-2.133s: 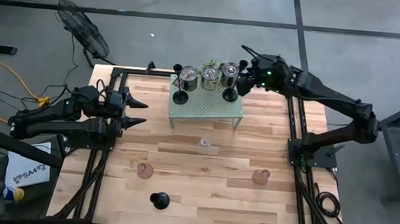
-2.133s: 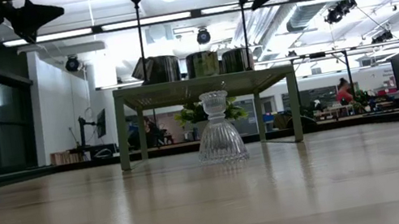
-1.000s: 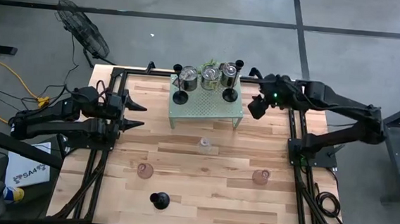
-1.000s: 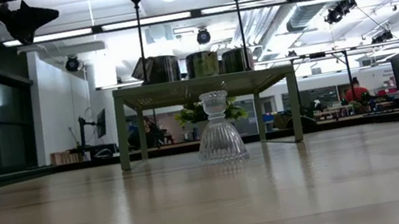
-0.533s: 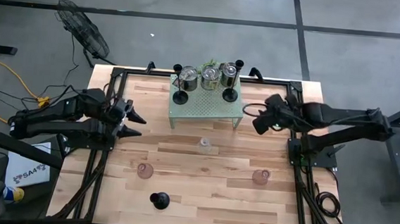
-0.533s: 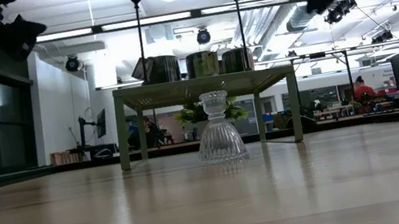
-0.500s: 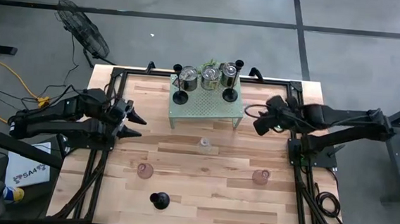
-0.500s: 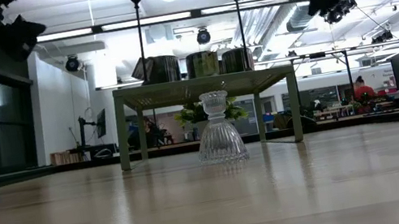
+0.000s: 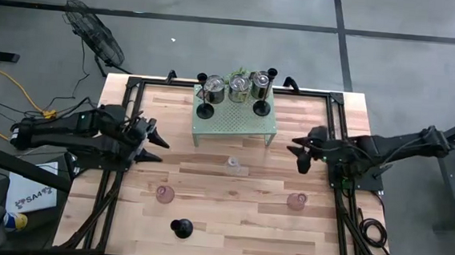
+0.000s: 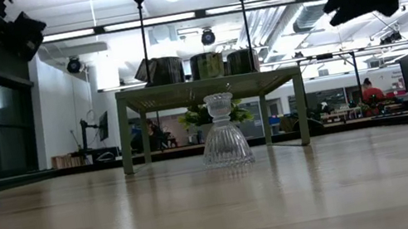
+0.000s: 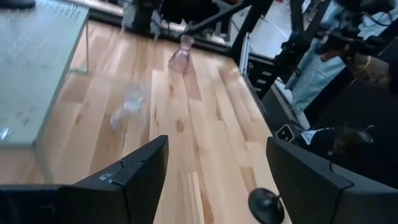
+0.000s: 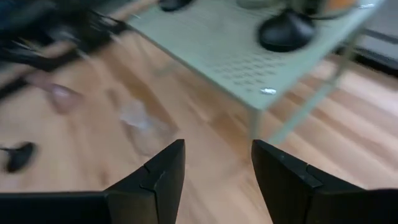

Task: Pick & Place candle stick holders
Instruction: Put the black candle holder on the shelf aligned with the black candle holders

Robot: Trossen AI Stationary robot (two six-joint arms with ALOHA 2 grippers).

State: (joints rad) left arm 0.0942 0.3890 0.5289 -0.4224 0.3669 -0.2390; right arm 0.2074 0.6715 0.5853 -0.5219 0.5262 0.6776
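Fingers of the left gripper (image 9: 153,142) are spread and empty, now nearer the clear holder (image 9: 232,166) to their right. Right gripper (image 9: 299,153), also spread and empty, has pulled away from the black holder (image 9: 261,107) it left standing on the green rack (image 9: 248,126), so that placement looks done; pink holder (image 9: 296,201) lies just below it.

Wooden table (image 9: 229,216) bears rack (image 9: 236,122), clear holder (image 9: 232,166), pink holders (image 9: 165,193)
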